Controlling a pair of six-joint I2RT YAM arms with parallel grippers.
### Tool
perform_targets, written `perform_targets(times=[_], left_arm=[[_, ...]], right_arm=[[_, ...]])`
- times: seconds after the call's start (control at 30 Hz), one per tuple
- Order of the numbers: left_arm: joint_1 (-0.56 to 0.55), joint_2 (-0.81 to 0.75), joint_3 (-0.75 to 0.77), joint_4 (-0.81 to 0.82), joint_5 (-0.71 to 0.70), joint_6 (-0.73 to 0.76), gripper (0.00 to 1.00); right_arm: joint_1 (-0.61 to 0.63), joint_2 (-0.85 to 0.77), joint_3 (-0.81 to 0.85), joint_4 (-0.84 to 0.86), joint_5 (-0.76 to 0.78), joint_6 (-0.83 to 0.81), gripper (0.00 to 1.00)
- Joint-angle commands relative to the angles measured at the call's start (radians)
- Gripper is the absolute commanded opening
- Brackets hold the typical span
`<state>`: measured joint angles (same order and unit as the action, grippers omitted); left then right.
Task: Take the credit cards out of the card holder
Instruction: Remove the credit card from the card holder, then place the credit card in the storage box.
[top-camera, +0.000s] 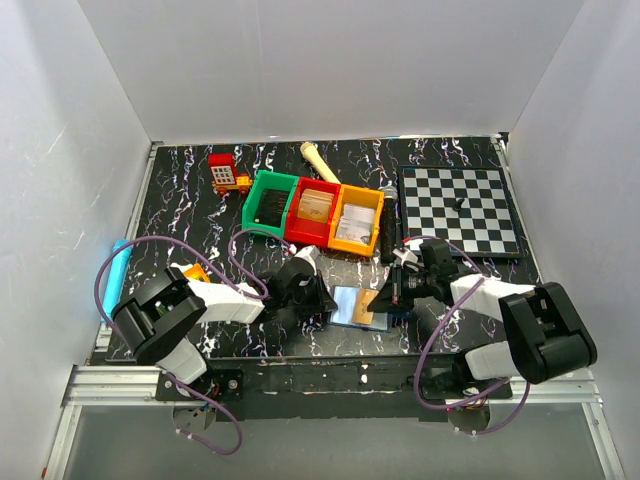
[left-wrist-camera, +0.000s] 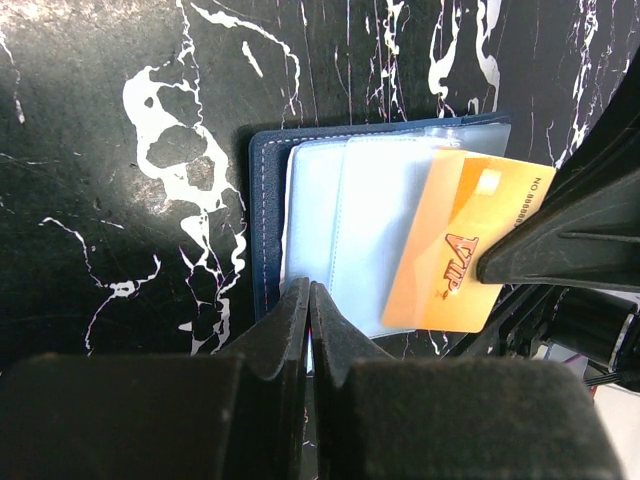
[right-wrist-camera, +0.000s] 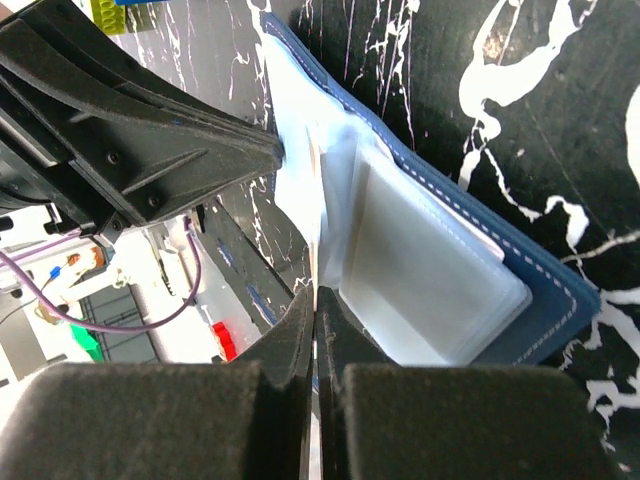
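Note:
The navy-blue card holder (top-camera: 352, 305) lies open on the black marbled table between my two grippers, light blue-grey inside. In the left wrist view the card holder (left-wrist-camera: 330, 220) shows an orange credit card (left-wrist-camera: 465, 250) sticking partway out of its clear sleeve. My left gripper (left-wrist-camera: 308, 292) is shut on the holder's near edge. My right gripper (right-wrist-camera: 316, 292) is shut on the orange card, which shows only as a thin edge between its jaws. The holder's clear sleeves (right-wrist-camera: 430, 270) lie just beyond. In the top view the left gripper (top-camera: 322, 298) and right gripper (top-camera: 388, 296) flank the holder.
Green (top-camera: 270, 203), red (top-camera: 314, 213) and yellow (top-camera: 358, 222) bins stand in a row behind the holder. A chessboard (top-camera: 458, 208) lies at the back right. A red toy (top-camera: 226, 172) and a cream stick (top-camera: 318, 160) lie at the back. A light blue tube (top-camera: 117, 268) lies at the left edge.

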<state>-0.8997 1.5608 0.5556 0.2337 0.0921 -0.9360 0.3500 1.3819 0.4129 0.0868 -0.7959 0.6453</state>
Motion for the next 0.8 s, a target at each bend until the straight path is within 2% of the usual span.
perform_targets(times=[0.0, 0.33, 0.57, 0.77], left_arm=[[0.002, 0.005, -0.046, -0.154, -0.061, 0.029, 0.0], [0.002, -0.041, -0.017, -0.151, -0.038, 0.097, 0.0], [0.002, -0.114, 0.058, -0.214, -0.032, 0.16, 0.27], [0.002, -0.229, 0.124, -0.283, -0.014, 0.181, 0.38]], right_arm=[[-0.011, -0.07, 0.018, -0.123, 0.029, -0.048, 0.01], [-0.013, -0.271, 0.128, -0.43, 0.135, -0.139, 0.01], [-0.011, -0.342, 0.188, -0.515, 0.17, -0.167, 0.01], [-0.005, -0.391, 0.214, -0.527, 0.188, -0.165, 0.01]])
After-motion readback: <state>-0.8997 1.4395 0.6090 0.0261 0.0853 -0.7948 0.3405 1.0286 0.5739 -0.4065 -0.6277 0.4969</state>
